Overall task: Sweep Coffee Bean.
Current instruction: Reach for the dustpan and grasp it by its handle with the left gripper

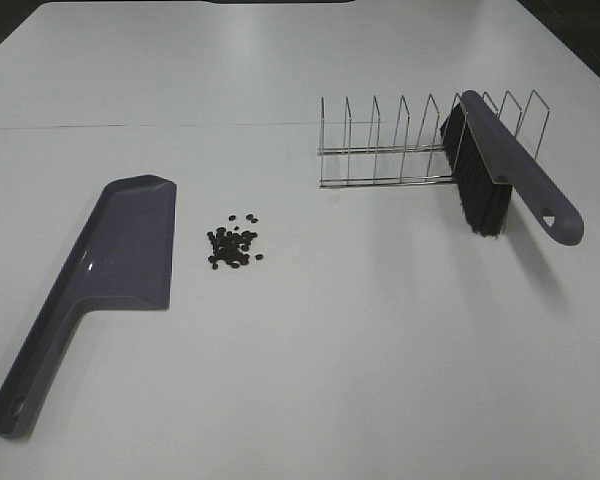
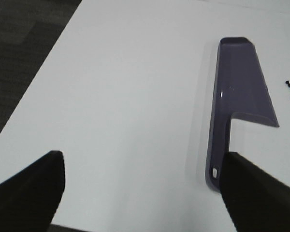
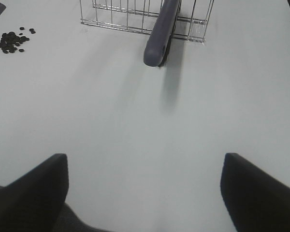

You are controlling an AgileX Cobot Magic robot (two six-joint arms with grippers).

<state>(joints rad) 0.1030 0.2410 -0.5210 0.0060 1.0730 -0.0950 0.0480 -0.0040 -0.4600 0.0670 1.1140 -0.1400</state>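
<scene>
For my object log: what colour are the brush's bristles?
Black. The bristles show best in the exterior high view, hanging below the purple brush back.

Even overhead light, soft shadows

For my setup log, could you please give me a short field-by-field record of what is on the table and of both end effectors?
table: white
dustpan: purple, lying flat, left side
coffee beans: loose cluster just right of dustpan, apart from it
brush: propped tilted in wire rack, back right, bristles down
left end effector: open, empty, by dustpan handle
right end effector: open, empty, facing the brush
</scene>
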